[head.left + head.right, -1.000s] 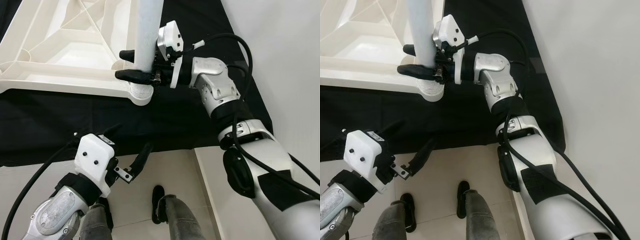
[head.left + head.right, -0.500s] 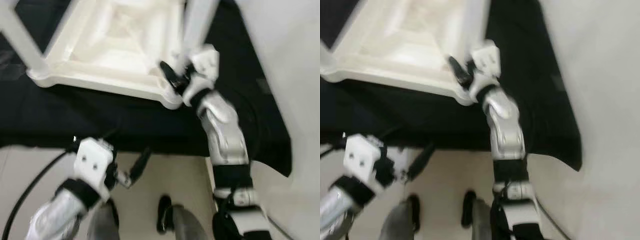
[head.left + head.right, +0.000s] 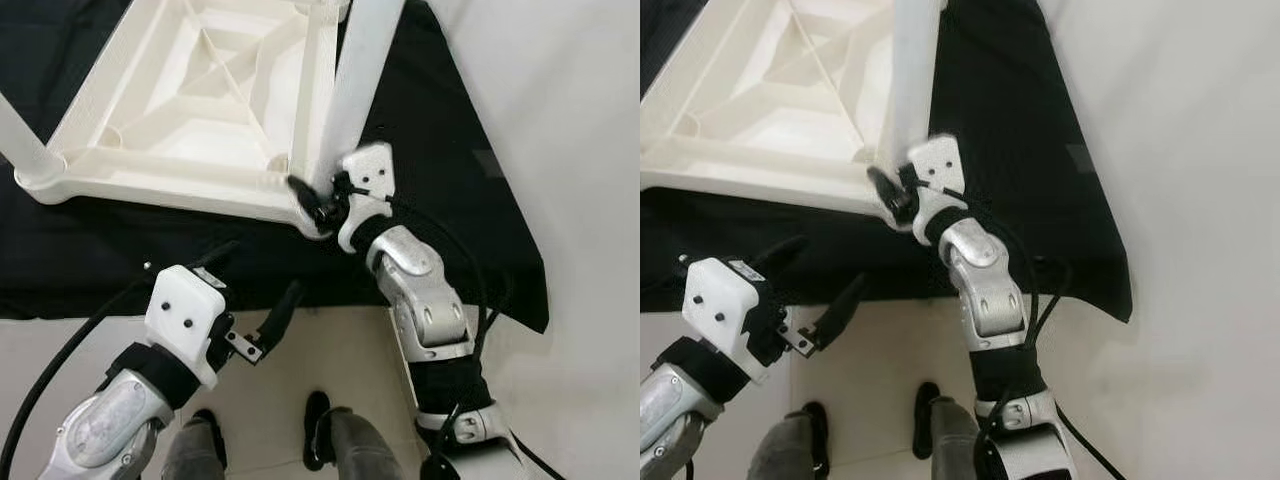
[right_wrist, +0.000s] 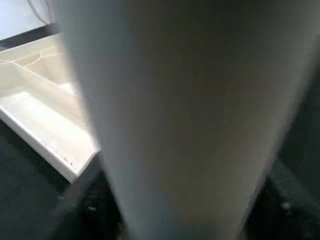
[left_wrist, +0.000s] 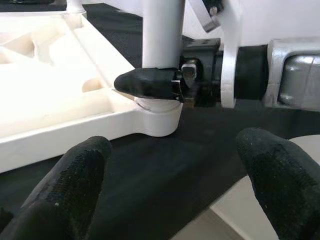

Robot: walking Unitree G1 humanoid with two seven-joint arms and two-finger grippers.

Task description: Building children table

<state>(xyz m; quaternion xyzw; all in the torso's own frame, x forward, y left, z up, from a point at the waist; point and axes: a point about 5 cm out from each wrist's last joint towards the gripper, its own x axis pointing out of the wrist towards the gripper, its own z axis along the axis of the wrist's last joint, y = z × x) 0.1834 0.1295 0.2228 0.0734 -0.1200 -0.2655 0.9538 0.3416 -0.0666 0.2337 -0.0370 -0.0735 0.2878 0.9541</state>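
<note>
Camera shifted; right claw (image 3: 318,203) grips corner leg (image 3: 350,90) at tabletop (image 3: 180,100) edge.

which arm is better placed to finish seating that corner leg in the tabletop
Right. The right gripper is clamped on the white table leg just above its corner socket; the left gripper hangs open over the floor, off the upturned tabletop.

Your right gripper (image 3: 318,203) looks clamped at the table leg (image 3: 352,80) base; your left gripper (image 3: 258,300) hovers below it, fingers spread.

light: bright, even, soft shadows | head views: sharp | right wrist view: blurred, dim
</note>
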